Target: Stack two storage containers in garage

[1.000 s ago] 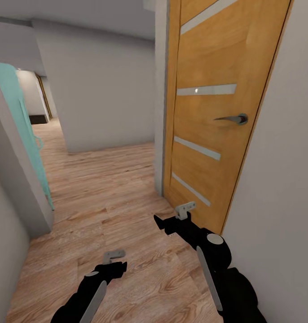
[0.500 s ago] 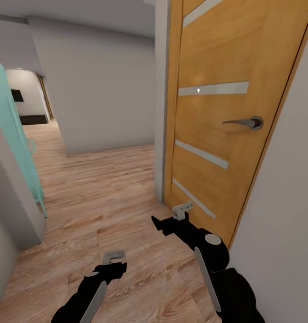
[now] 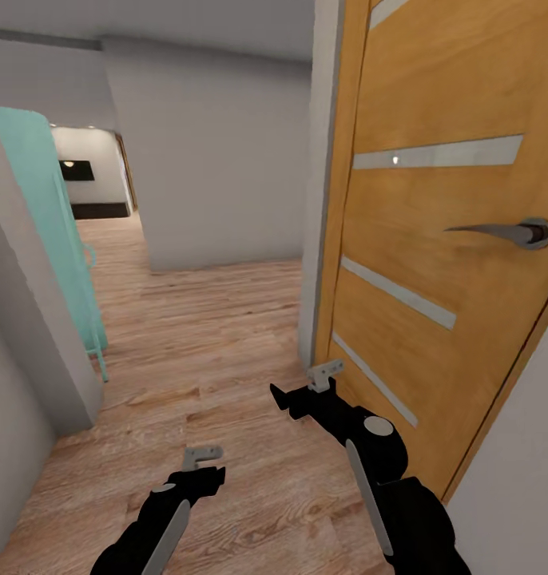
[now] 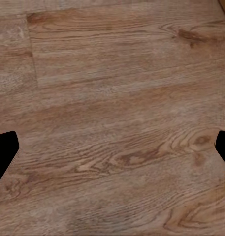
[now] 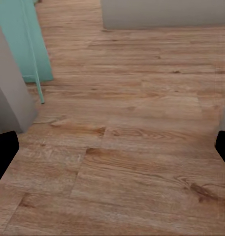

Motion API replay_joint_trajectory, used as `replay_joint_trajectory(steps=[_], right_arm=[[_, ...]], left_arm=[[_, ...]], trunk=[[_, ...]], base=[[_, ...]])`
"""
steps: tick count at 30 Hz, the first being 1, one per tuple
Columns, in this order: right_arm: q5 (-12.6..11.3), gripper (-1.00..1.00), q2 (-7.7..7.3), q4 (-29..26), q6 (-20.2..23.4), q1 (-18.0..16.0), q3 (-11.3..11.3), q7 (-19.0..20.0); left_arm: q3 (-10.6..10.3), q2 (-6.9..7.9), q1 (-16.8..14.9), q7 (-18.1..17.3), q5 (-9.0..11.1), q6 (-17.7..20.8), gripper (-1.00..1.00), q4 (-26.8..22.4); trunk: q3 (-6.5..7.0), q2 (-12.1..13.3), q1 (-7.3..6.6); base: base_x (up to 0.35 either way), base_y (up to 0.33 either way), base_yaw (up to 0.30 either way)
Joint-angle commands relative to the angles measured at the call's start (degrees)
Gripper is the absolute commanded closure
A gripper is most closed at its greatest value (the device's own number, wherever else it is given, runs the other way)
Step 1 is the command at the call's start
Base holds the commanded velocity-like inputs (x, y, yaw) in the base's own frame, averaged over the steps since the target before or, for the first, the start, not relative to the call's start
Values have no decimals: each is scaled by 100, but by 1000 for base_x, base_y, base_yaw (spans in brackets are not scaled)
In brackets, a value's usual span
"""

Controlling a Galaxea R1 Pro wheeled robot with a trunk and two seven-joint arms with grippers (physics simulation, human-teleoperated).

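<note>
Door (image 3: 442,263) right, handle (image 3: 510,232) on it. Wall (image 3: 218,160) ahead across plank floor (image 3: 202,343). Cabinet (image 3: 54,231) left; corridor (image 3: 106,216) behind it.

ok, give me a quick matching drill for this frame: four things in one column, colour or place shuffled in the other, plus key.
Things:
1. door
2. door handle
3. teal panel
4. right hand

Descriptions:
A. grey metal lever, pointing away from the door's near edge
B. orange wood with pale horizontal strips
C. open, low over the plank floor, close to the door's bottom corner
D. standing at the left wall, by the corridor

Pairs: 1-B, 2-A, 3-D, 4-C
</note>
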Motion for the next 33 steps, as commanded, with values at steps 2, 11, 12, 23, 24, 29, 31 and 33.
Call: replay_joint_trajectory(steps=[2,11,12,23,24,29,31,33], right_arm=[[0,-100,0,0,0,0,1,-24],[0,-100,0,0,0,0,1,-48],[0,-100,0,0,0,0,1,-48],[7,-100,-11,8,-15,0,1,-117],[8,-100,-10,9,-24,0,1,-196],[3,-100,-6,9,-56,0,1,-808],[-9,-100,2,26,-65,0,1,-1230],[-19,-100,11,66,-68,0,1,-1502]], left_arm=[[0,0,0,0,0,-3,-100,-2],[0,6,1,-8,0,-16,-100,-31],[0,6,0,-8,0,-16,-100,-32],[-3,144,4,1,5,-25,-100,-281],[-3,218,4,1,13,-26,-100,-407],[157,405,5,-8,33,-29,-100,-915],[429,422,17,-18,40,-35,-100,-1308],[529,426,36,-5,42,-40,-100,-1655]], trunk=[[0,0,0],[0,0,0],[0,0,0],[-2,0,0],[-2,0,0],[-2,0,0],[-2,0,0],[-2,0,0]], base=[[254,-145,291],[256,-75,291],[281,38,291],[311,90,129],[321,118,4],[321,120,2],[321,122,0],[321,122,0]])
